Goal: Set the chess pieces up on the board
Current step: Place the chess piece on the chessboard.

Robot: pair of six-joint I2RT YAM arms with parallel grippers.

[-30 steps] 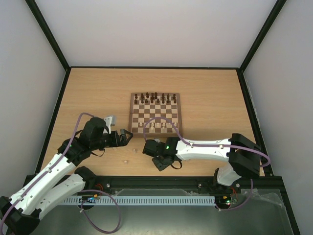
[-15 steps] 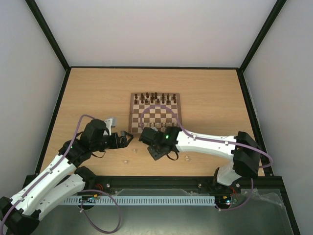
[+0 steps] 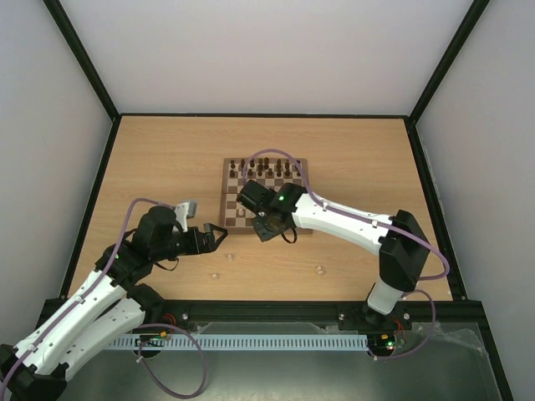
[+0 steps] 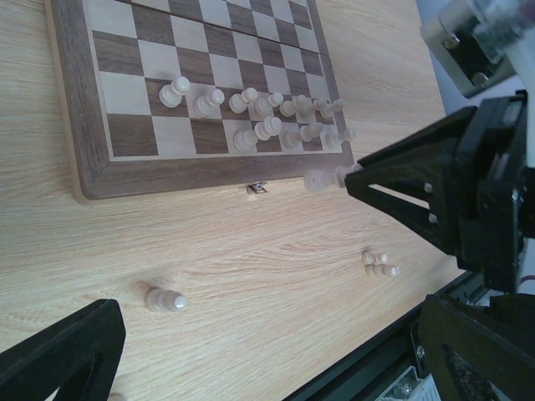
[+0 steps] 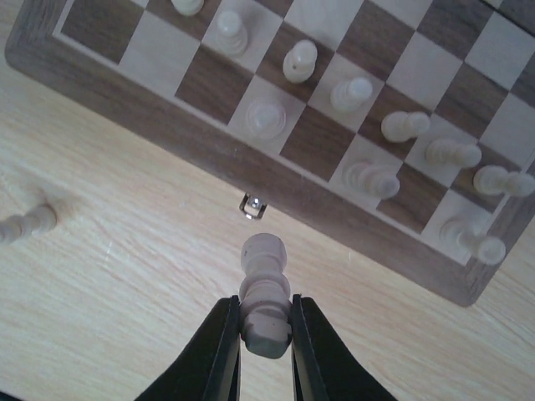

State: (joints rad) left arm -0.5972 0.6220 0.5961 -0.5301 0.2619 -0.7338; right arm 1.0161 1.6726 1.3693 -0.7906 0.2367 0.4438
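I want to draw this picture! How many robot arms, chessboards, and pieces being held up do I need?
Robot arms: 2
Chessboard: 1
Pale piece held in the right pincer: 1
Total: 4

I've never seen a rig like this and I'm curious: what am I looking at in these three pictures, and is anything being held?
Two robot arms are bolted at the near edge of a wooden table. One picture looks down from above. The other two come from small cameras on each arm's wrist.

On the table lies a chessboard. It has dark pieces along its far side and pale pieces on its near rows. A few loose pale pieces lie on the table in front of it.

The right tool is shut on one pale piece, close to the board's front edge. The left tool is open and holds nothing.
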